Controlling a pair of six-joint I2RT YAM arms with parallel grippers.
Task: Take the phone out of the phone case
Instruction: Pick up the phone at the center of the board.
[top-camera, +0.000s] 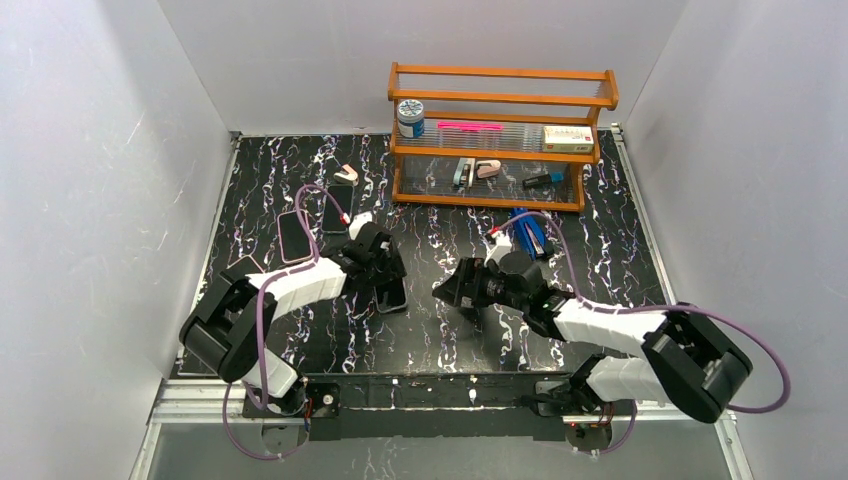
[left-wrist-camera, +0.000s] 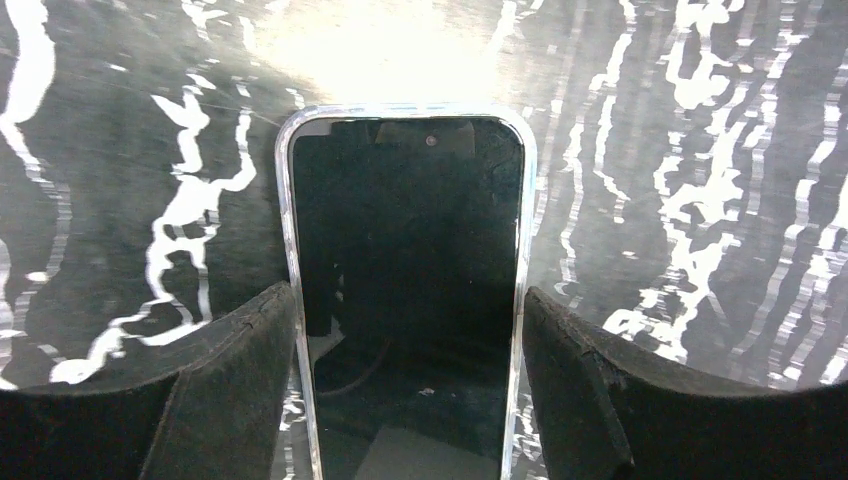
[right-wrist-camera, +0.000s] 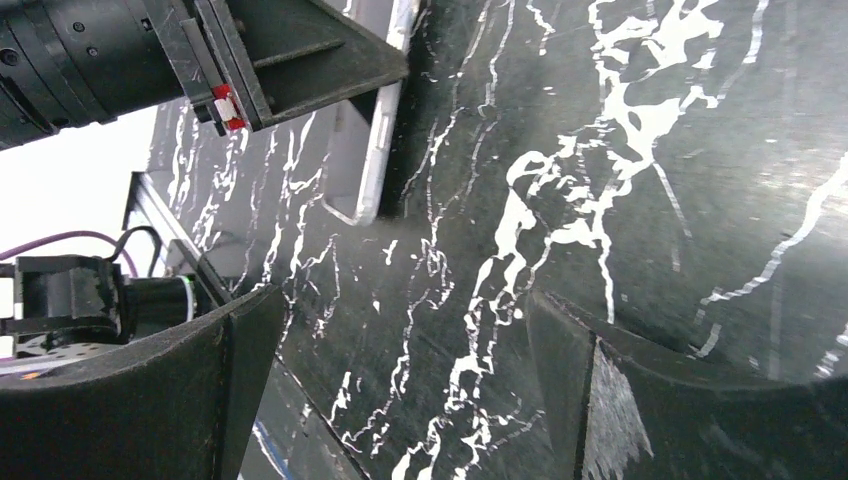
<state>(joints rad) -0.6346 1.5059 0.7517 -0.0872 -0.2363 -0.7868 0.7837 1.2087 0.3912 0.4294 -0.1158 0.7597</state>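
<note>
A black-screened phone (left-wrist-camera: 408, 260) in a clear case (left-wrist-camera: 288, 250) lies on the black marbled table. In the top view it sits under my left gripper (top-camera: 390, 285), left of centre. In the left wrist view the left gripper (left-wrist-camera: 410, 345) straddles the phone's lower half, and both pads (left-wrist-camera: 240, 370) press against the case's long edges. The phone's pale edge (right-wrist-camera: 375, 150) also shows in the right wrist view, below the left gripper's body. My right gripper (top-camera: 450, 290) is open and empty, low over bare table to the right of the phone, and nothing lies between its fingers (right-wrist-camera: 400, 390).
Other phones or cases lie at the left: a pink-edged one (top-camera: 294, 236), a dark one (top-camera: 337, 208) and one near the left edge (top-camera: 243, 266). A wooden rack (top-camera: 500, 95) with small items stands at the back right. A blue object (top-camera: 530, 235) lies before it.
</note>
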